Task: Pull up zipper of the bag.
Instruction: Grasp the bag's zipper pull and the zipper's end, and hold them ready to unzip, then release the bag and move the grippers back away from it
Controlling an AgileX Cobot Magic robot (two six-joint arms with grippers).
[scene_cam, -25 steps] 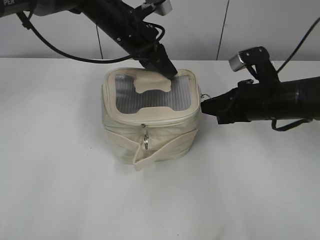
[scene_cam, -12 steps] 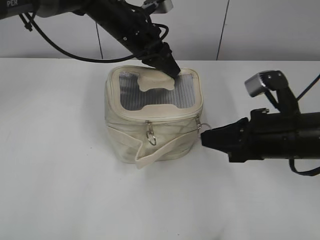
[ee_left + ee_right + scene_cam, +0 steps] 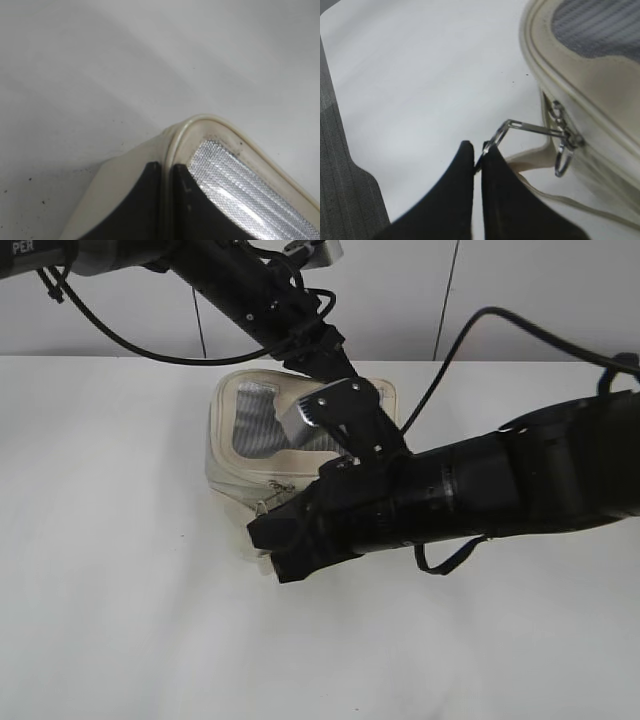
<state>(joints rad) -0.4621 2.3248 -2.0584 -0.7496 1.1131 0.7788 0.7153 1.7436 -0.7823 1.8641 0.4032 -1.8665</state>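
The cream bag stands mid-table, its grey mesh top partly hidden by my right arm. My left gripper is shut on the bag's back top rim; in the left wrist view its fingers pinch the rim piping beside the mesh. My right gripper reaches across the bag's front. In the right wrist view it is shut on a silver ring pull of the zipper, drawn taut away from the bag. A second ring hangs loose.
The cream strap trails on the white table below the bag's front. My right arm lies low across the table's right half, in front of the bag. A grey surface shows beyond the table edge.
My right gripper has swept from the bag's right side round its front to the left, with the ring pull in it. The left gripper keeps its hold on the back rim.
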